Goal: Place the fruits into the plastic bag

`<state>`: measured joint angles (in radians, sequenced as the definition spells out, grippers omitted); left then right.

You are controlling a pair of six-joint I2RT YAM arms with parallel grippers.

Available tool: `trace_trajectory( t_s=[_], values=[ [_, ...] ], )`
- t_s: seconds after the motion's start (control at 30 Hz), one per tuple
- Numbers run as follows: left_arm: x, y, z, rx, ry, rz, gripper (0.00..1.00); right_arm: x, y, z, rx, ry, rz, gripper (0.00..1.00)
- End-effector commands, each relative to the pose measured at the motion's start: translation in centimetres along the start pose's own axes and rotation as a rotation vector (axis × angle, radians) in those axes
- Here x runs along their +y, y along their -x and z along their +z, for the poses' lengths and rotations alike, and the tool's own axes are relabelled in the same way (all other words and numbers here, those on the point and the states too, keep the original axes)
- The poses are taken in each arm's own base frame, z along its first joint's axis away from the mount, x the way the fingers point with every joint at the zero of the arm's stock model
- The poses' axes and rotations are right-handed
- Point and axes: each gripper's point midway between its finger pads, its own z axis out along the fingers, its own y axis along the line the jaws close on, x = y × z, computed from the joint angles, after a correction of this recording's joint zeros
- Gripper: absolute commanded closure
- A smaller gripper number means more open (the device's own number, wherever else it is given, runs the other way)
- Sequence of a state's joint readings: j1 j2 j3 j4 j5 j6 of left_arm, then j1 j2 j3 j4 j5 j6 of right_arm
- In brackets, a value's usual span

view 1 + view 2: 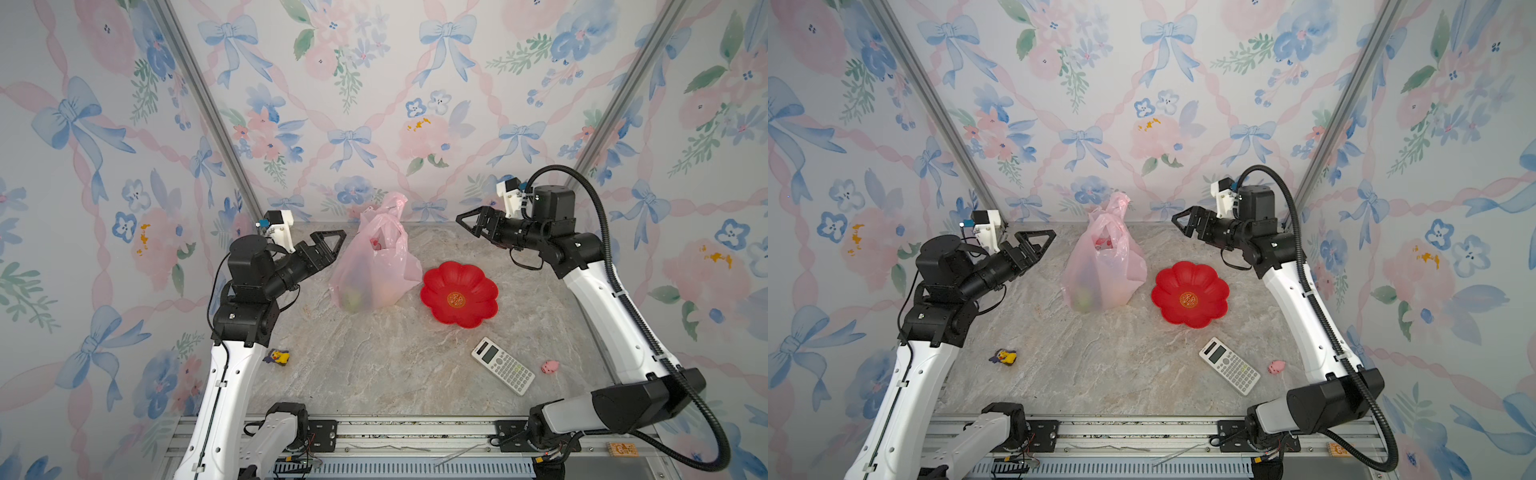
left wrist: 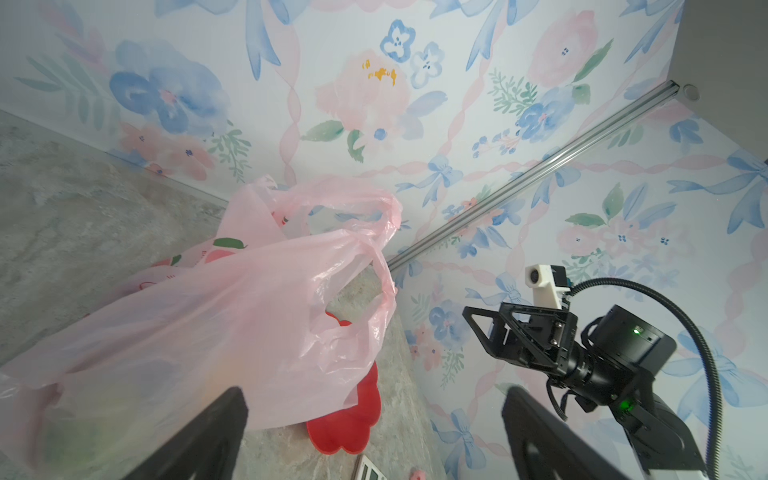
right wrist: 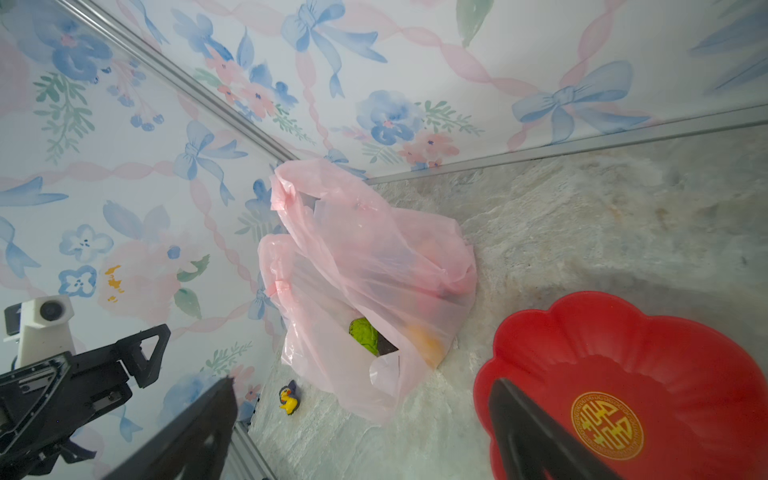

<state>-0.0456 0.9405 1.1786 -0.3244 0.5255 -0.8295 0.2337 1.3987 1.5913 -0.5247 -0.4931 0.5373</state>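
left tool (image 1: 338, 237) and right tool (image 1: 462, 220) hang in the air on either side of the plastic bag (image 1: 374, 266), each with its jaws spread wide and nothing between them, neither touching the film. the bag stands slumped toward the back of the counter (image 1: 374, 374), between the two arms and just beside the red plate (image 1: 478, 309), its handles poking upward. the fruits (image 1: 365, 293) show through the thin pink skin as blurred colour low in the bag: a bumpy green fruit (image 3: 365, 334) clearly, orange patches beside it, the rest too veiled to name. their weight at the bottom seems to be what keeps the bag upright unaided. the plate, flower-shaped with a gold emblem, lies bare, and no fruit shows loose on the counter, so the job looks finished or nearly so, which would explain the tools standing off. a calculator (image 1: 503, 371), a pink pig (image 1: 550, 366) and a duck toy (image 1: 277, 356) lie nearer the front, well apart from the bag. the counter is a pale marbled slab; floral wallpaper (image 1: 374, 104) with blue bows covers the three walls, joined at the corners by aluminium rails (image 1: 208, 108).
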Motion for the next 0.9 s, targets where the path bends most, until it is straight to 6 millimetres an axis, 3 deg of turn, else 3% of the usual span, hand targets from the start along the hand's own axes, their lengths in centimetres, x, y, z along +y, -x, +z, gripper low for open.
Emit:
trace_trajectory(
  t_s=[0.0, 0.17, 0.37, 0.6, 0.7, 0.87],
  values=[
    [1.8, 0.5, -1.0, -0.070, 0.084, 0.049, 0.02, -1.1, 1.6, -1.4, -0.132, -0.033, -0.081, 0.04],
    [4.5, 1.2, -2.7, -0.192, 0.219, 0.068, 0.02, -2.6, 1.6, -3.3, -0.276, -0.102, -0.262, 0.04],
    [7.7, 1.5, -4.0, -0.279, 0.365, 0.104, 0.02, -2.7, 0.6, -4.9, -0.455, -0.085, -0.480, 0.04],
    [11.5, 1.2, -6.0, -0.413, 0.500, 0.077, 0.02, -3.6, -0.9, -4.8, -0.496, -0.091, -0.586, 0.04],
    [12.6, 1.0, -7.1, -0.507, 0.504, 0.104, 0.02, -5.1, -1.1, -4.7, -0.483, -0.164, -0.571, 0.04],
    [13.8, -0.1, -8.7, -0.611, 0.497, 0.240, 0.02, -9.4, -1.7, -5.2, -0.494, -0.357, -0.503, 0.04]
  ],
)
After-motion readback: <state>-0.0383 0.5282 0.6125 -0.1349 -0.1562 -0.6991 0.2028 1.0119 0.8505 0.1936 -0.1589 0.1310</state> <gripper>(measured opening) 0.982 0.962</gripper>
